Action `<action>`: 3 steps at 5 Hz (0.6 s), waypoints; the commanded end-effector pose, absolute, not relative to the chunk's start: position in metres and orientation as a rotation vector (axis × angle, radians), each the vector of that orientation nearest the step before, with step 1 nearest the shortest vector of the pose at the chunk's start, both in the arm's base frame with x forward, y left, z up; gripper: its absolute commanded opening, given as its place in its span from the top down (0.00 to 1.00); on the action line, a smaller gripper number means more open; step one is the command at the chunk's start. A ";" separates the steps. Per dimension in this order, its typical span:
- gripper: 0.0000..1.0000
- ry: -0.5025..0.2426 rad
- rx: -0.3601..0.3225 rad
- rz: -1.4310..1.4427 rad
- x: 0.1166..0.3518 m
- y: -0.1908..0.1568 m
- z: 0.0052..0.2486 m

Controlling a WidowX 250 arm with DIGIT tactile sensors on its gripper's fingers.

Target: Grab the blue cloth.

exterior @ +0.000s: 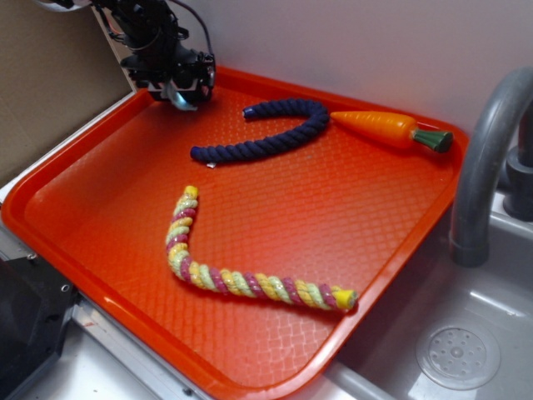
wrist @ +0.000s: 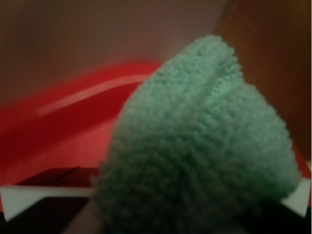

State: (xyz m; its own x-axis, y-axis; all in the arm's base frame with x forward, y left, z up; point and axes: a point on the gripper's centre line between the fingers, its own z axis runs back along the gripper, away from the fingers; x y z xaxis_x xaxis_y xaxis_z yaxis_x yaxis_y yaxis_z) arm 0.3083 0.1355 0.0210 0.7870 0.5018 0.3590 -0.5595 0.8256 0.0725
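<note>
With the blue cloth (wrist: 204,146) bunched between my gripper (exterior: 181,90) fingers — closed on it — the grab looks done. Next, I judge: lift clear from the tray's (exterior: 100,250) eleven-o'clock corner.

Before me the orange tray (exterior: 108,275) carries a navy rope (exterior: 275,133), striped rope (exterior: 241,283) and toy carrot (exterior: 387,129).

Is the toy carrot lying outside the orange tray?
No, the toy carrot lies inside the orange tray, near its far rim beside the navy rope.
</note>
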 end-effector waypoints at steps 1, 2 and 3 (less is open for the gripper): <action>1.00 -0.240 0.003 0.388 0.224 0.087 0.132; 1.00 -0.364 -0.167 0.145 0.183 0.058 0.157; 1.00 -0.416 -0.145 -0.118 0.159 0.039 0.162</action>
State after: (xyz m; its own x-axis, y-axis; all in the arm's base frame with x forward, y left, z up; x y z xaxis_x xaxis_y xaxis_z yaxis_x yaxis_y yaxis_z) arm 0.1629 0.0087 0.1587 0.9161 -0.0605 0.3963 0.1199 0.9847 -0.1268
